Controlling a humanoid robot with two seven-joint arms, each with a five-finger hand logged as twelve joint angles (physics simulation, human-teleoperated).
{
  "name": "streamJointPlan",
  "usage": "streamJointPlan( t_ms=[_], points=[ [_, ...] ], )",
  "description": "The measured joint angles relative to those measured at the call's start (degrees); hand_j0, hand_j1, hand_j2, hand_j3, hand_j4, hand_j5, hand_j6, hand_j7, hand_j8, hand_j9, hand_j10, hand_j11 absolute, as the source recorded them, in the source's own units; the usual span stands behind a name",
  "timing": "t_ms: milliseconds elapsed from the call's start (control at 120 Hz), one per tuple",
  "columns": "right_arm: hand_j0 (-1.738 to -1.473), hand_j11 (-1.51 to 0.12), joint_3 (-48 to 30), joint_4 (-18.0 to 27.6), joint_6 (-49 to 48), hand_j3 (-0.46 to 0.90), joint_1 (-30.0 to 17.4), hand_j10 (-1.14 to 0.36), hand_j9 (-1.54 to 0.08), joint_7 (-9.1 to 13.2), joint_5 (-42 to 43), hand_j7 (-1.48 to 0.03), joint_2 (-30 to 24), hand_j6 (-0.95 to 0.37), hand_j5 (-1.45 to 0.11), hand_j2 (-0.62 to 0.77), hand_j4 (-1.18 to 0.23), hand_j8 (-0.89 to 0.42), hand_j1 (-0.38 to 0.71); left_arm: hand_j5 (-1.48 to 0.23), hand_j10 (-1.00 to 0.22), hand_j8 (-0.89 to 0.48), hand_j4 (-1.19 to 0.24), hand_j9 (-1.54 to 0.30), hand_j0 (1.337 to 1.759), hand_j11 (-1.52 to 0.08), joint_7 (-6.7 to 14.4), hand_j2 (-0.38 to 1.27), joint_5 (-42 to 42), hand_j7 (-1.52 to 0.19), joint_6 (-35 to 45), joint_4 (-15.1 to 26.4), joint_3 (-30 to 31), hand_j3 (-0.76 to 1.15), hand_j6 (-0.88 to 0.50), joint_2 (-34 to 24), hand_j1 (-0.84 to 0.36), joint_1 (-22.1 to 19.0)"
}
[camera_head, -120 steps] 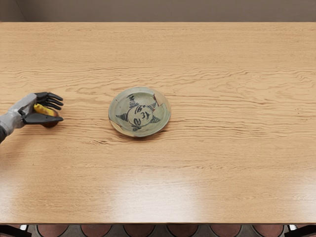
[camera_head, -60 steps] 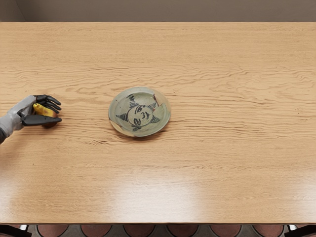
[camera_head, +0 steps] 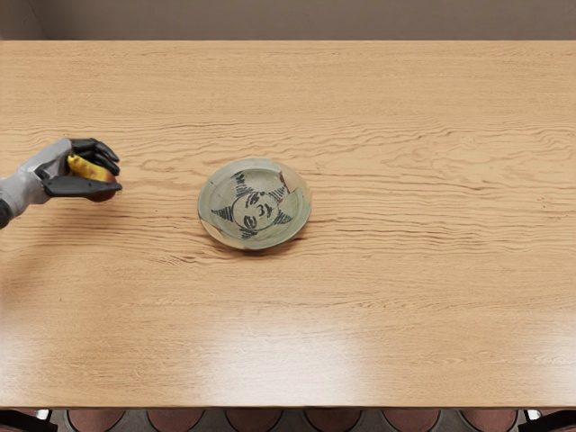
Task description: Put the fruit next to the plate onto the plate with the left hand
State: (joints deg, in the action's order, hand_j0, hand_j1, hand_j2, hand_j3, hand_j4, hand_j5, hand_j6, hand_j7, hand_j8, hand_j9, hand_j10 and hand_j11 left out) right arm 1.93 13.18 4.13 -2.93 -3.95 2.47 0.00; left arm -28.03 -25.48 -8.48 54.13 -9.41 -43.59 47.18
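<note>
In the head view, at the left of the frame, the left hand has its fingers curled round the yellow fruit. The plate sits mid-frame on the tabletop, well apart. The carrying looks begun. Next, the hand should go right and let go over the plate.

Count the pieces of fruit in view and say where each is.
1. The yellow fruit, partly hidden, is grasped in the left hand, left of the plate and apart from it. None lies on the plate.

Grey left hand, black fingers
</note>
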Motion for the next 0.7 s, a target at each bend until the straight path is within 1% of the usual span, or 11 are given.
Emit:
streamJointPlan(
  t_ms=[83, 142, 250, 325, 467, 700],
  points=[
    [-1.658, -0.02, 0.00, 0.00, 0.00, 0.00, 0.00, -0.02, -0.02, 0.00, 0.00, -0.02, 0.00, -0.02, -0.02, 0.00, -0.02, -0.02, -0.33, -0.93, -0.48, -0.56, -0.69, -0.92, 1.652, -0.94, 0.52, 0.07, 0.12, -0.93, -0.41, 0.07, 0.19, 0.00, -0.69, 0.08, -0.32, 1.83],
    [-1.658, -0.02, 0.00, 0.00, 0.00, 0.00, 0.00, -0.02, -0.02, 0.00, 0.00, -0.02, 0.00, -0.02, -0.02, 0.00, -0.02, -0.02, -0.33, -0.94, -0.48, -0.56, -0.69, -0.93, 1.651, -0.94, 0.72, 0.07, 0.26, -0.93, -0.55, 0.07, 1.03, 0.00, -0.69, 0.46, -0.32, 4.30],
    [-1.658, -0.02, 0.00, 0.00, 0.00, 0.00, 0.01, -0.02, -0.02, 0.00, 0.00, -0.02, 0.00, -0.02, -0.02, 0.00, -0.02, -0.02, -0.33, -0.94, -0.47, -0.56, -0.70, -0.93, 1.652, -0.94, 0.88, 0.07, 0.66, -0.94, -0.68, 0.06, 2.11, 0.00, -0.70, 1.22, -0.32, 5.83],
    [-1.658, -0.02, 0.00, 0.00, 0.00, 0.00, 0.00, -0.02, -0.02, 0.00, 0.00, -0.02, 0.00, -0.02, -0.02, 0.00, -0.02, -0.02, -0.33, -0.94, -0.48, -0.55, -0.70, -0.93, 1.651, -0.95, 0.93, 0.09, 1.07, -0.93, -0.65, 0.02, 3.15, 0.00, -0.70, 2.45, -0.35, 7.85],
    [-1.658, -0.02, 0.00, 0.00, 0.00, 0.00, 0.00, -0.02, -0.02, 0.00, 0.00, -0.02, 0.00, -0.02, -0.02, 0.00, -0.02, -0.02, -0.33, -0.94, -0.47, -0.55, -0.71, -0.94, 1.651, -0.95, 1.52, 0.08, 1.71, -0.93, -0.67, -0.02, 4.22, 0.00, -0.71, 5.10, -0.34, 9.95],
    [-1.658, -0.02, 0.00, 0.00, 0.00, 0.00, 0.01, -0.02, -0.02, 0.01, 0.00, -0.02, 0.00, -0.02, -0.02, 0.00, -0.02, -0.02, -0.33, -0.95, -0.46, -0.55, -0.70, -0.95, 1.652, -0.95, 2.28, 0.08, 2.10, -0.94, -0.81, -0.02, 4.61, 0.00, -0.70, 7.45, -0.35, 10.91]
  ],
)
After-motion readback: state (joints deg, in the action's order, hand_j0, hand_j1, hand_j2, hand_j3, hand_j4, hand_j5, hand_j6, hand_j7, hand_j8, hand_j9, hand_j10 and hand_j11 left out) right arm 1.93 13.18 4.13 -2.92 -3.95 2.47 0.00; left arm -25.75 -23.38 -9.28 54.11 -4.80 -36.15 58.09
